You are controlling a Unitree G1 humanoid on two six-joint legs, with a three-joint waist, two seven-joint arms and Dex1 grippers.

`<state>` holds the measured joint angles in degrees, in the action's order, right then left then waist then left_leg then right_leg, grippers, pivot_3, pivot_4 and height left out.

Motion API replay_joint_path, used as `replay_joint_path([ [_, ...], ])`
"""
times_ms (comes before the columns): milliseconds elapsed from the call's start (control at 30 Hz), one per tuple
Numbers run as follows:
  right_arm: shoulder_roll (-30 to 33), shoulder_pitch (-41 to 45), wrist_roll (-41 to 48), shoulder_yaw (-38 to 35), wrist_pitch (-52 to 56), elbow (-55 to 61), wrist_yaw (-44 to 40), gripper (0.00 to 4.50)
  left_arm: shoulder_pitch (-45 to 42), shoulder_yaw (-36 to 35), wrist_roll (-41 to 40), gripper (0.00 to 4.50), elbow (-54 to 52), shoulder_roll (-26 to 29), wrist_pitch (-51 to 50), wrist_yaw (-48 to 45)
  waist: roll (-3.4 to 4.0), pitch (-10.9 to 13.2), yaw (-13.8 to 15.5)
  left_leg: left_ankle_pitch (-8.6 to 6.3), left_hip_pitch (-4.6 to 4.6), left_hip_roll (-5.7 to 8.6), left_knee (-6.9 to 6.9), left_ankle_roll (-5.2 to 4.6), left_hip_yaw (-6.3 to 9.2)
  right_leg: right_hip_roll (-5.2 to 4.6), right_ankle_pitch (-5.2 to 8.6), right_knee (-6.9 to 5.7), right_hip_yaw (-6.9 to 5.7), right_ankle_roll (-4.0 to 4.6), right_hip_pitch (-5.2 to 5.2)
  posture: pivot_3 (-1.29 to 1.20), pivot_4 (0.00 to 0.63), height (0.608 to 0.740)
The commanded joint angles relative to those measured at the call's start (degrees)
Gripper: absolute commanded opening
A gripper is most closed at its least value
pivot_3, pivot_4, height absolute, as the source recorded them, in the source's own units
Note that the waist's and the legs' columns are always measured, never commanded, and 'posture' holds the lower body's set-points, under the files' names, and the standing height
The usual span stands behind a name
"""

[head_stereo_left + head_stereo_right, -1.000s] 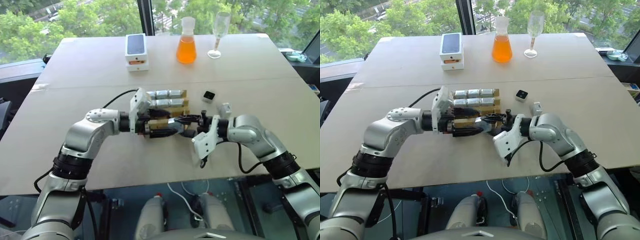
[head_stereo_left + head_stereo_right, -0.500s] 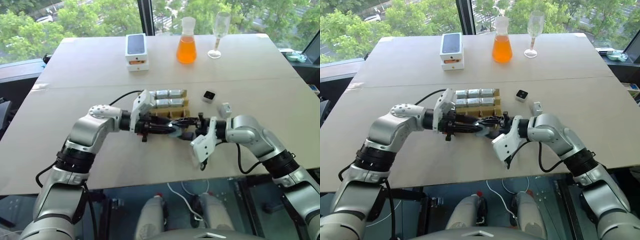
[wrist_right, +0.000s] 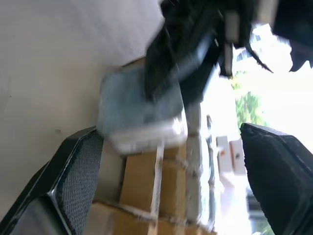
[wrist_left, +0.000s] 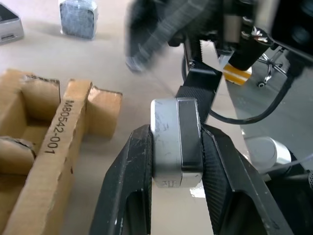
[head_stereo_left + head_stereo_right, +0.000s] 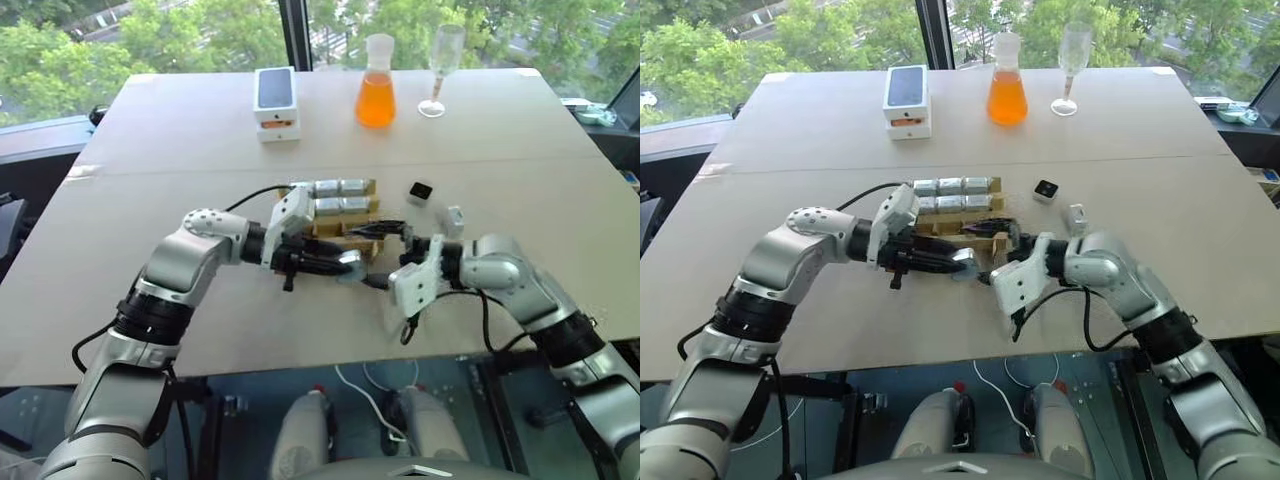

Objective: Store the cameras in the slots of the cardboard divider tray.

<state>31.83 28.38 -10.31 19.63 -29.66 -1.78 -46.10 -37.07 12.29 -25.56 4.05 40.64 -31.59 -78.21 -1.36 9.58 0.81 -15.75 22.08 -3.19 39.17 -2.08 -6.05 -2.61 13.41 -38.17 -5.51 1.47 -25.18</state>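
So the left gripper (image 4: pixel 176 147) has its two black fingers clamped on one of the cameras (image 4: pixel 175 142), a little silver block with a dark band down its side, held up just off the table (image 5: pixel 180 130) right by the near edge of the cardboard divider tray (image 5: pixel 362 222). The right gripper (image 5: pixel 388 252) is facing it from the other side with its fingers spread wide and not gripping anything; in its wrist view the held camera sits in the gap between the two pads, but the pads aren't touching it. The tray is roughly mid-table, tan cardboard strips crossed into slots, and the far rows already have silver cameras in them (image 5: pixel 952 186), lined up side by side, while the near slots look bare in the left wrist view. Two more loose cameras sit on the table just off the tray's right side: one with a black face (image 5: pixel 419 191) and a paler one (image 5: pixel 452 216) a bit closer to the right arm. Way at the back there's a white phone box (image 5: pixel 274 102) with a dark phone picture on top, an orange-filled flask (image 5: pixel 376 82) and an empty stemmed glass (image 5: pixel 440 56), all well apart from the tray. Black cables trail off both wrists across the tabletop.
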Motion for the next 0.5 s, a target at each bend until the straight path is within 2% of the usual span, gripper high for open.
replay_joint_path([
  [33,2.6,-7.1,17.5,-8.1,9.6,4.3,-3.7,4.50,-3.8,-5.2,1.1,0.79,5.0,2.4,9.2,-3.7,-0.02,0.0,0.0,0.00,0.01,0.01,0.01,-0.01,0.02,-0.01,0.00,0.01,-0.04,0.00,0.01,0.00,0.150,0.740],
  [133,2.4,-16.1,29.2,-14.2,17.6,6.3,-4.3,4.50,-6.8,-7.2,2.3,0.79,13.2,3.1,17.6,-8.0,-0.02,0.0,0.0,-0.01,-0.01,0.01,0.01,-0.02,0.05,-0.03,0.00,0.03,-0.06,0.00,0.05,0.00,0.150,0.740],
  [200,2.3,-20.1,33.7,-17.1,21.7,7.3,-4.4,4.50,-8.6,-7.2,4.2,0.79,18.7,3.3,22.7,-9.9,-0.02,0.0,0.0,-0.01,-0.02,0.01,0.00,-0.02,0.07,0.03,0.00,0.03,-0.09,0.00,0.06,0.00,0.150,0.740],
  [333,1.8,-25.3,39.1,-20.3,25.7,8.4,-6.1,4.50,-13.1,-7.8,6.6,0.79,30.9,2.1,29.9,-12.4,-0.06,0.0,-0.3,-0.02,-0.08,0.01,0.02,-0.04,-0.03,0.19,0.04,0.01,0.03,-0.11,0.06,0.00,0.150,0.740],
  [433,1.8,-28.5,42.1,-20.3,29.7,12.1,-7.0,4.50,-16.8,-4.5,11.6,0.79,42.4,2.7,39.9,-14.2,-0.07,0.0,-0.1,-0.03,-0.09,0.01,0.03,-0.05,0.00,0.27,0.11,-0.02,0.00,-0.22,0.06,0.00,0.150,0.740],
  [500,0.7,-29.2,43.5,-20.9,30.9,13.9,-6.4,4.50,-19.7,-4.0,12.7,0.79,48.3,1.8,43.0,-14.3,-0.08,0.0,-0.1,-0.13,-0.09,0.01,0.01,-0.22,0.03,0.38,0.11,0.00,-0.02,-0.21,0.05,0.00,0.150,0.740],
])
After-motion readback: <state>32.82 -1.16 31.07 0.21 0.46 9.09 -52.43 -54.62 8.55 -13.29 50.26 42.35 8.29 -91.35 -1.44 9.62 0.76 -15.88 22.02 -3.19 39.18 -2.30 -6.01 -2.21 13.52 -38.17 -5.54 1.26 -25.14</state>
